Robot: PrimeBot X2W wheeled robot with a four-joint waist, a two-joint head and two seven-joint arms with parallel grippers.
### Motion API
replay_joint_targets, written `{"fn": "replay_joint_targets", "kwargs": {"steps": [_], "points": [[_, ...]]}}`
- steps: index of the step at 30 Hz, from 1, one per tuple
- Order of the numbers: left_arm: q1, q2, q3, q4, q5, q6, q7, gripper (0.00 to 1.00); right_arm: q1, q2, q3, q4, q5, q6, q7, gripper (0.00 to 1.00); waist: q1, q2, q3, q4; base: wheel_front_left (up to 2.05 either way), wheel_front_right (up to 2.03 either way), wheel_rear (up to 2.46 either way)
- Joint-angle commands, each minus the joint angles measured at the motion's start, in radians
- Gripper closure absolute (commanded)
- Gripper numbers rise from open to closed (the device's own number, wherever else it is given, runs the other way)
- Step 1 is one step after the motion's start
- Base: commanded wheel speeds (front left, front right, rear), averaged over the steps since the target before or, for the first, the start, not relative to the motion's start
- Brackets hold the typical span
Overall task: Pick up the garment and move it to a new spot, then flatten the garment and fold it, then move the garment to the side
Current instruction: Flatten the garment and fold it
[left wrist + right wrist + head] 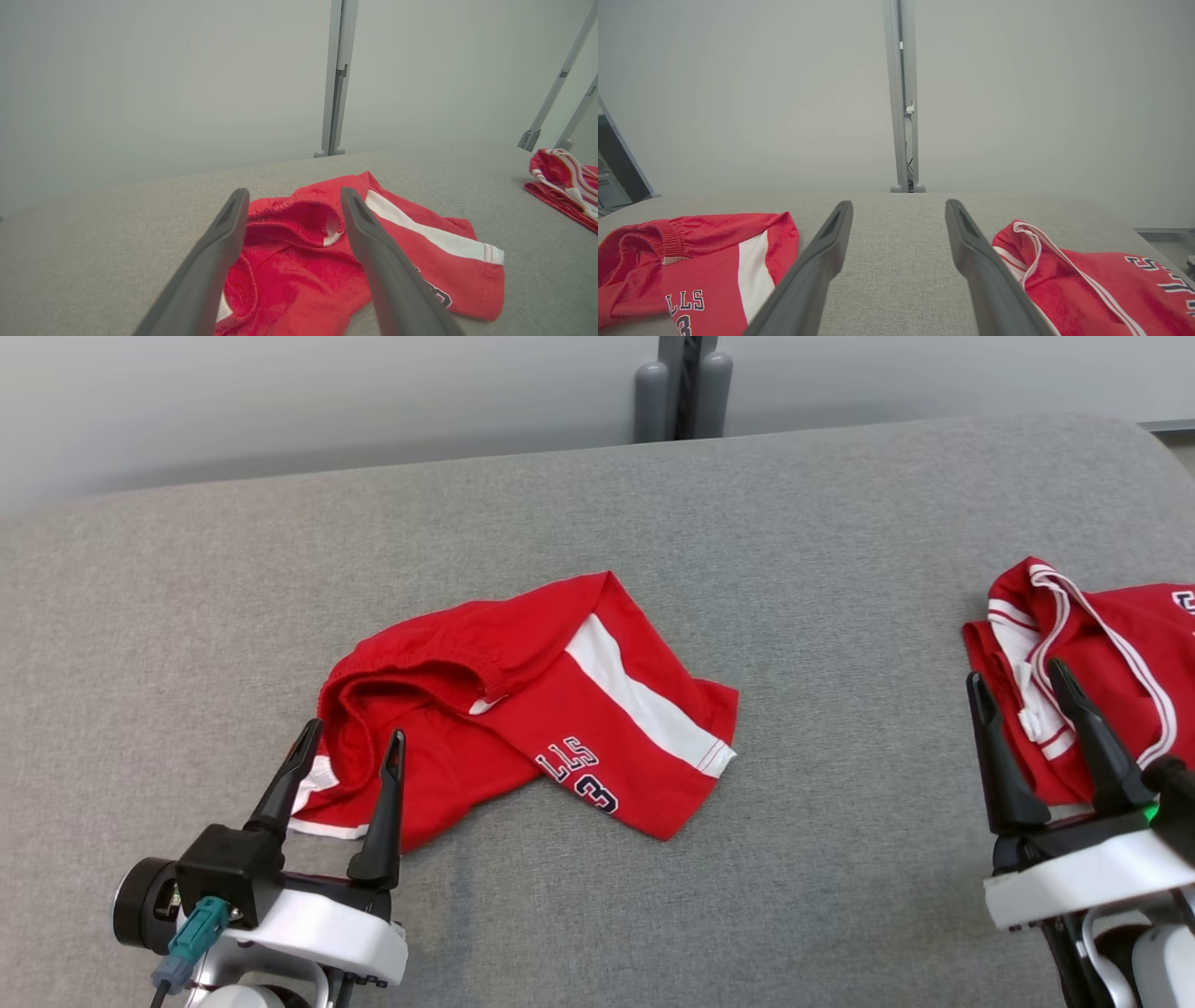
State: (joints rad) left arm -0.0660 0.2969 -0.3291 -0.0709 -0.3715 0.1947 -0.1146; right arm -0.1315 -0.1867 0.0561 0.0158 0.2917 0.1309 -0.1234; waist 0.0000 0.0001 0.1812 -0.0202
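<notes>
Evidently pick-up is pending; left gripper (356, 729) and right gripper (1016, 670) both gape empty. Next, pinch the red shorts (560, 709) by the waistband (420, 665).

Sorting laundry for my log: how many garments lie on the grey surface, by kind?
Red shorts: 1
Red jersey: 1
Total: 2

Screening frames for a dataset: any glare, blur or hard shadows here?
Head view: soft even light, no glare, red shorts sharp with faint shadows on the grey surface. Left wrist view: left gripper looks soft up close, shorts crisp. Right wrist view: right gripper likewise soft, second red garment clear.
</notes>
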Motion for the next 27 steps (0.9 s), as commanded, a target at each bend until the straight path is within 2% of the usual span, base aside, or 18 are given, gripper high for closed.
{"fn": "replay_joint_targets", "kwargs": {"steps": [1, 6, 12, 16, 21, 24, 27], "points": [[0.008, 0.008, 0.002, -0.005, -0.004, 0.004, 0.002, 0.0, 0.029, 0.017, -0.013, -0.05, -0.018, 0.0, 0.022, 0.0, 0.0, -0.0001, -0.01, -0.013, 0.0, 0.0, 0.0], [0.0, 0.014, -0.004, -0.012, -0.003, 0.002, 0.011, 0.0, 0.084, 0.058, -0.037, -0.149, -0.041, 0.0, 0.073, 0.0, 0.0, -0.0001, -0.009, -0.017, 0.0, 0.0, 0.0], [-0.038, 0.019, -0.006, -0.02, 0.007, 0.0, 0.006, 0.0, 0.095, 0.072, -0.042, -0.196, -0.051, 0.0, 0.102, 0.0, 0.0, -0.0001, 0.001, -0.021, 0.0, 0.0, 0.0], [-0.095, 0.016, -0.03, -0.012, 0.011, -0.03, 0.021, 0.0, 0.083, 0.08, -0.034, -0.213, -0.047, 0.0, 0.106, 0.0, 0.0, -0.0001, 0.024, -0.041, 0.0, 0.0, 0.0], [-0.187, -0.006, -0.095, 0.108, -0.042, -0.104, 0.159, 0.0, 0.07, 0.094, 0.0, -0.192, -0.03, 0.0, 0.101, 0.0, 0.0, -0.0001, 0.068, -0.1, 0.0, 0.0, 0.0], [-0.214, -0.011, -0.093, 0.176, -0.075, -0.122, 0.206, 0.0, 0.06, 0.099, 0.011, -0.174, -0.021, 0.0, 0.09, 0.0, 0.0, -0.0001, 0.088, -0.131, 0.0, 0.0, 0.0], [-0.243, -0.008, -0.076, 0.227, -0.082, -0.111, 0.21, 0.0, 0.055, 0.103, 0.014, -0.157, -0.015, 0.0, 0.075, 0.0, 0.0, -0.0001, 0.105, -0.154, 0.0, 0.0, 0.0]]}}
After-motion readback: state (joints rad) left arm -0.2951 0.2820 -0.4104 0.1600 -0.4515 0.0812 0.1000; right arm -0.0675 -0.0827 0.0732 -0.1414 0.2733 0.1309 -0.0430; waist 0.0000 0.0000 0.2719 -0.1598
